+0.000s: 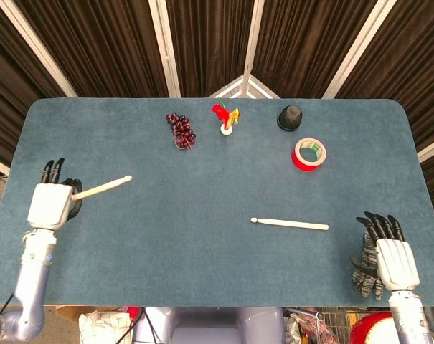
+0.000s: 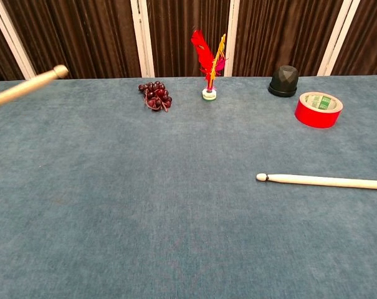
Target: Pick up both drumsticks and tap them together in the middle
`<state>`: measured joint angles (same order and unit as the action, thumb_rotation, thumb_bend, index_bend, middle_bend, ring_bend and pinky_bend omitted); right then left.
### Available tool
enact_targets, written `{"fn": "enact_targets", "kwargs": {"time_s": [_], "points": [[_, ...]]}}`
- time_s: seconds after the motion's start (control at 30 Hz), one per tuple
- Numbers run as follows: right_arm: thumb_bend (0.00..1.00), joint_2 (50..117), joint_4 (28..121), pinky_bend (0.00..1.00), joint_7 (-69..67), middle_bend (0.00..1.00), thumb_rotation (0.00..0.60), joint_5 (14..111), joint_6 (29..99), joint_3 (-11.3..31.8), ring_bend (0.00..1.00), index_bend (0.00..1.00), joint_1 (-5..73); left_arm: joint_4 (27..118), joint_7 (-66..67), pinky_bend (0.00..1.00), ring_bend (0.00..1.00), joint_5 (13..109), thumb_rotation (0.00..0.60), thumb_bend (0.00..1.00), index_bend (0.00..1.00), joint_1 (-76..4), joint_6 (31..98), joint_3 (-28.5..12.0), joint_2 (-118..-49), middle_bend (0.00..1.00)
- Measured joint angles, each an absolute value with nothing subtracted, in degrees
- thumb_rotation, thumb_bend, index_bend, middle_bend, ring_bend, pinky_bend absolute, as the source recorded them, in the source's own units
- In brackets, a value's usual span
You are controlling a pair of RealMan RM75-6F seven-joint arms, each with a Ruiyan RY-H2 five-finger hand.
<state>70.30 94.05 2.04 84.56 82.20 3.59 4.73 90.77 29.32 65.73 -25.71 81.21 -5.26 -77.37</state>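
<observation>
My left hand (image 1: 50,203) grips one wooden drumstick (image 1: 102,188) at the table's left edge, lifted off the cloth with its tip pointing right and slightly away; in the chest view only that drumstick (image 2: 26,86) shows, at the upper left. The second drumstick (image 1: 289,223) lies flat on the blue table right of centre, tip toward the middle, and appears as the drumstick (image 2: 321,180) in the chest view. My right hand (image 1: 394,261) hovers at the front right corner, fingers extended and holding nothing, a short way right of the lying stick's butt end.
A grey knit glove (image 1: 366,271) lies under my right hand. At the back stand a grape bunch (image 1: 181,130), a red feather shuttlecock (image 1: 226,119), a black cup (image 1: 290,117) and a red tape roll (image 1: 309,154). The blue table (image 1: 202,244) stretches between the hands.
</observation>
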Motion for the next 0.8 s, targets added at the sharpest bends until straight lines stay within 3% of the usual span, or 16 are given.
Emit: {"fn": "enact_targets", "kwargs": {"time_s": [0.4,0.8], "points": [[0.26,70.4,95.8,0.0,-3.8,0.25,0.6,82.0,75.4,5.6,0.18,0.29,8.9,93.5,23.4,0.0,0.04,71.6,0.6,0.52,0.56,-24.8,80.9,-6.9,-73.7,0.54],[0.26,74.9,99.7,0.0,15.2,0.29,0.6,66.3,67.5,11.5,0.2,0.38,17.7,94.2,28.1,0.0,0.04,68.8,0.6,0.52,0.56,-28.5,76.5,-10.4,-75.7,0.54]]}}
